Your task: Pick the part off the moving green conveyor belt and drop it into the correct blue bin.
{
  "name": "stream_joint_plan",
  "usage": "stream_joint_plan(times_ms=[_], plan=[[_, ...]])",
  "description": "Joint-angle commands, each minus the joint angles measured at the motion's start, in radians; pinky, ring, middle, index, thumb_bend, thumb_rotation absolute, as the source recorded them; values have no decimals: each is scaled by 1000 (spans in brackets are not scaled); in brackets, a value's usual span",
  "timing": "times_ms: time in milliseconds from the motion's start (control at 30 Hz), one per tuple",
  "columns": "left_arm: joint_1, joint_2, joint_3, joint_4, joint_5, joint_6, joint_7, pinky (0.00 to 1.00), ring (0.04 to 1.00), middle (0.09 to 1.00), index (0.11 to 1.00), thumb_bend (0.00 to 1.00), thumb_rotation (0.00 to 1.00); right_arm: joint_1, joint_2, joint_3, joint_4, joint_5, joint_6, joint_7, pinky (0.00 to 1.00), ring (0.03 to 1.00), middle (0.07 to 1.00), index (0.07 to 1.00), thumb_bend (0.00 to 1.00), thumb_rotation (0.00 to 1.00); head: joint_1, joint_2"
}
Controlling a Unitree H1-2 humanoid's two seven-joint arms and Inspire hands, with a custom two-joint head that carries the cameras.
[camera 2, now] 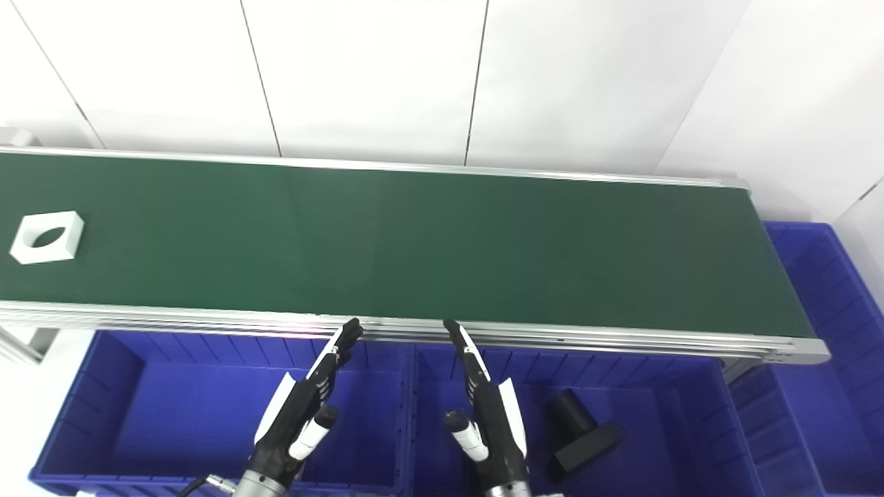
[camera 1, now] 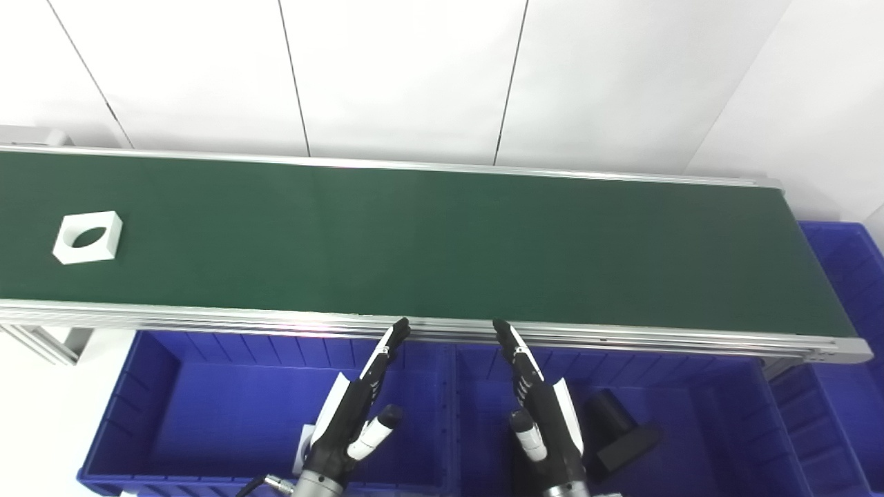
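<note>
While the white square part (camera 1: 88, 237) with its round hole sits at the far left of the frame on the green conveyor belt (camera 1: 428, 241), we are in the waiting step: nothing has been picked. Our left hand (camera 1: 356, 407) and right hand (camera 1: 539, 407) hover at the bottom centre of the frame, just short of the belt's near aluminium rail (camera 1: 621, 335), fingers stretched out straight and together, thumbs clear, holding nothing. Both are well apart from the part.

We judge that the next move belongs to the left hand, which is nearer the part: either wait for the belt to bring it toward the centre, or reach out to the left, come down over it and close on its outer edges. Which way the belt runs we cannot tell from these views, so timing is the risk.

By our count: one white part on the belt, two hands, and three blue bins. The left bin (camera 1: 207, 414) lies below the belt at lower left, with a small white item (camera 1: 304, 442) partly hidden behind the left wrist. The middle bin (camera 1: 704, 428) holds one black part (camera 1: 618, 435), a cylinder on a block base. The right bin (camera 1: 846, 276) stands at the belt's right end, its contents out of view. White likely goes in the left bin.
</note>
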Motion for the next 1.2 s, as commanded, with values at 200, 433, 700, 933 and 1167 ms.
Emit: stream_joint_plan(times_ms=[200,433,700,933,1167], plan=[[-8,4,2,-18,2,-37,-1,1000,1000,979,981,841,1000,-11,10,-1,-15,3,-53,15,972,978,969,949,986,1000,1,-4],[-9,2,3,-16,-1,-37,-3,992,1000,980,980,835,998,-12,14,-5,-10,4,-53,15,975,973,965,946,993,1000,0,-4],[-9,1,5,-14,-8,-37,-11,1000,1000,982,982,828,991,-10,16,-9,-8,9,-53,22,973,974,967,944,988,999,0,-4],[-12,3,3,-10,1,-37,-1,996,1000,980,983,828,995,-11,17,-7,-4,3,-53,16,967,972,967,943,974,998,-2,-3],[-14,5,1,-11,4,-37,2,992,1000,981,982,828,1000,-12,19,-8,-2,6,-53,18,970,970,963,936,972,994,-5,-3]])
